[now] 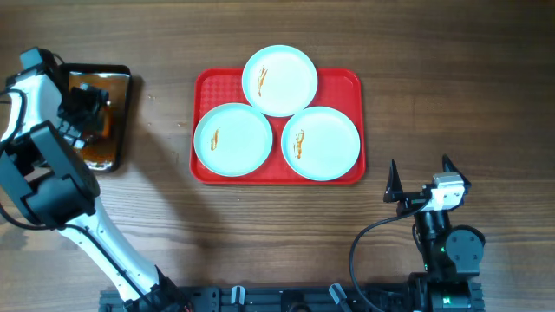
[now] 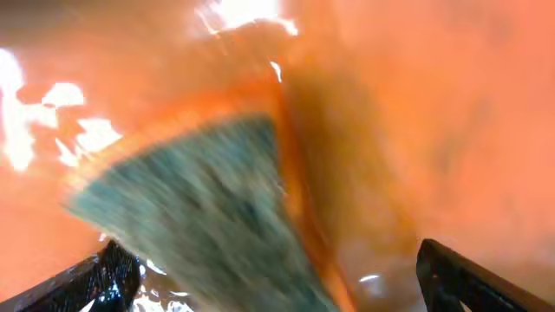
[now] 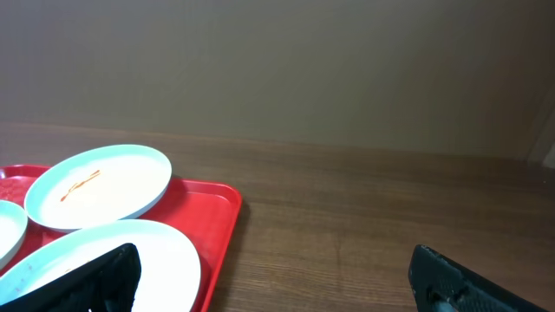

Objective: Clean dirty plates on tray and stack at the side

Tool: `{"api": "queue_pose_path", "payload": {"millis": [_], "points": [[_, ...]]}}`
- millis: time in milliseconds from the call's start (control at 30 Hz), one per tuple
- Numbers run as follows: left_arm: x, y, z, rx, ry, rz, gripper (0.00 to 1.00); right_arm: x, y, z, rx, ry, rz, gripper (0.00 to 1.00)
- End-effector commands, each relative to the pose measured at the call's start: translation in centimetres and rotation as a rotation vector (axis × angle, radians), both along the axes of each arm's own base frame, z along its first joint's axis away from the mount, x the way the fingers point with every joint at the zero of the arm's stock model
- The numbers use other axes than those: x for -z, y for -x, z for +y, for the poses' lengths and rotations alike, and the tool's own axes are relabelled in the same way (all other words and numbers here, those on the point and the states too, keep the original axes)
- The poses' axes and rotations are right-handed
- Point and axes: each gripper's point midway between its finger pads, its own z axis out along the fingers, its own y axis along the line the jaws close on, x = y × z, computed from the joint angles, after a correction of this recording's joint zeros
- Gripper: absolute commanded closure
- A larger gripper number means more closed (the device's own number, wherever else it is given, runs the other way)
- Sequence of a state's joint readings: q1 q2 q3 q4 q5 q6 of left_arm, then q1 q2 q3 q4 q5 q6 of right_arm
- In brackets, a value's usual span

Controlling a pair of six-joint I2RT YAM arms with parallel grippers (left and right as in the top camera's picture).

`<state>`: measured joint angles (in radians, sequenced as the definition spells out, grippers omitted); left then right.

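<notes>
Plates (image 1: 279, 80), three and sauce-streaked, fill the tray (image 1: 208, 87) at table centre. Left hand (image 1: 84, 111) gapes over the pan (image 1: 124, 121) at 9 o'clock. Right hand (image 1: 422, 178) gapes at 4 o'clock.

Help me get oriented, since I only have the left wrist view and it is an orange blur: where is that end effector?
Observer: The left end effector is over the black pan of brownish liquid, on the left side of the table, apart from the red tray.
Operator: Does any plate look cleaned?
Observer: No. All three plates lie on the tray, each with an orange-brown sauce streak.
Operator: And the right arm?
Observer: The right end effector is open and empty, off the tray's near right corner.
</notes>
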<state>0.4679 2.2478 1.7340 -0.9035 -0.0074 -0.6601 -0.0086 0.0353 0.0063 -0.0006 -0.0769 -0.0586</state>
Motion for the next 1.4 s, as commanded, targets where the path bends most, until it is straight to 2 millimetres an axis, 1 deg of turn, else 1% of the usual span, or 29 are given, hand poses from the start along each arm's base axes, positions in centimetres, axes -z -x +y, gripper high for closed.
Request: {"api": "queue_pose_path", "payload": {"millis": [0,67,167,300,367,400,467,500,567,633,667,733,767,833,867,933,967,1067,1100,1133,1167,1233,1300,1333,1367], "points": [[-1.1,0.6,2.2,-0.026,-0.114,0.015,0.00,-0.1,0.0,-0.3,0.015,0.013,-0.007,0.00],[-1.1,0.6,2.0,-0.023,-0.104,0.014,0.10,-0.1,0.0,-0.3,0.015,0.013,-0.007,0.00],[-0.9,0.3,0.7,-0.011,-0.032,-0.006,0.36,-0.1,0.0,-0.3,0.015,0.013,-0.007,0.00],[-0.9,-0.3,-0.4,0.000,0.033,-0.040,0.58,-0.1,0.0,-0.3,0.015,0.014,-0.007,0.00],[-1.0,-0.4,-0.7,0.001,0.050,-0.048,0.60,-0.1,0.0,-0.3,0.015,0.014,-0.007,0.00],[-1.0,-0.4,-0.8,0.001,0.054,-0.050,0.59,-0.1,0.0,-0.3,0.015,0.014,-0.007,0.00],[-1.0,-0.6,-1.1,0.005,0.073,-0.058,0.45,-0.1,0.0,-0.3,0.015,0.014,-0.007,0.00],[-1.0,-0.8,-1.5,0.009,0.097,-0.071,0.46,-0.1,0.0,-0.3,0.015,0.013,-0.007,0.00],[-1.0,-0.8,-1.6,0.010,0.099,-0.073,0.61,-0.1,0.0,-0.3,0.015,0.014,-0.007,0.00],[-1.0,-0.8,-1.5,0.009,0.099,-0.073,0.90,-0.1,0.0,-0.3,0.015,0.013,-0.007,0.00],[-1.0,-0.8,-1.5,0.009,0.099,-0.073,0.96,-0.1,0.0,-0.3,0.015,0.013,-0.007,0.00],[-1.3,-0.9,-1.5,0.010,0.096,-0.079,0.96,-0.1,0.0,-0.3,0.015,0.013,-0.007,0.00],[-2.0,-0.9,-1.4,0.008,0.092,-0.087,0.96,-0.1,0.0,-0.3,0.015,0.014,-0.007,0.00],[-4.3,-1.1,-1.1,0.011,0.068,-0.131,0.96,-0.1,0.0,-0.3,0.015,0.013,-0.007,0.00],[-6.7,-1.4,-1.0,0.016,0.043,-0.179,0.96,-0.1,0.0,-0.3,0.015,0.014,-0.007,0.00],[-9.5,-1.5,-0.9,0.019,0.015,-0.233,0.96,-0.1,0.0,-0.3,0.015,0.013,-0.007,0.00],[-11.2,-1.5,-0.9,0.022,-0.003,-0.267,0.96,-0.1,0.0,-0.3,0.015,0.013,-0.007,0.00],[-14.8,-1.9,-0.8,0.029,-0.047,-0.355,0.96,-0.1,0.0,-0.3,0.015,0.013,-0.007,0.00],[-15.3,-2.0,-0.7,0.029,-0.056,-0.369,0.96,-0.1,0.0,-0.3,0.015,0.014,-0.007,0.00],[-15.5,-2.3,-0.5,0.030,-0.063,-0.383,0.96,-0.1,0.0,-0.3,0.015,0.014,-0.007,0.00],[-15.1,-2.4,-0.4,0.029,-0.063,-0.381,0.96,-0.1,0.0,-0.3,0.015,0.014,-0.007,0.00],[-13.5,-3.0,-0.4,0.033,-0.052,-0.381,0.96,-0.1,0.0,-0.3,0.015,0.014,-0.007,0.00],[-10.4,-3.6,-0.9,0.045,0.003,-0.381,0.96,-0.1,0.0,-0.3,0.015,0.014,-0.007,0.00],[-9.5,-3.8,-1.4,0.052,0.045,-0.386,0.96,-0.1,0.0,-0.3,0.015,0.013,-0.007,0.00],[-9.2,-4.2,-2.3,0.069,0.134,-0.417,0.96,-0.1,0.0,-0.3,0.015,0.014,-0.007,0.00]]}}
